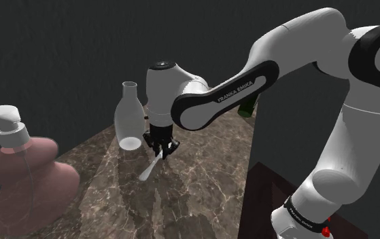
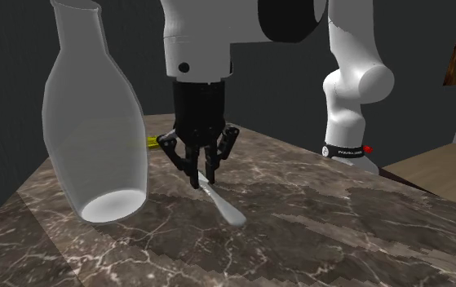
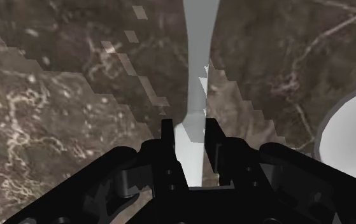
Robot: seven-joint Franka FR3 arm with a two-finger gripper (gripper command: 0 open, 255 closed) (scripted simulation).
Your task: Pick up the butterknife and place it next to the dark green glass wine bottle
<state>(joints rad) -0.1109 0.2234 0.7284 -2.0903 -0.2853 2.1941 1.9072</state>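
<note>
Gripper (image 1: 162,151) clamped on the knife (image 1: 150,170), low over the counter (image 1: 202,183).

Looking along the hand, the two black fingers (image 3: 167,137) pinch one end of the pale grey knife, and the rest of it runs away from them over the brown marble. From the shoulder view the knife slants out of the gripper toward 7 o'clock, with its far end down by the stone; I cannot tell whether it touches. A clear carafe (image 1: 128,115) stands upright just beside the gripper at 10 o'clock. The green bottle (image 1: 248,108) is well apart at 2 o'clock, mostly hidden behind the white forearm. A pink soap dispenser (image 1: 25,170) stands at 8 o'clock, out near the counter's edge.
</note>
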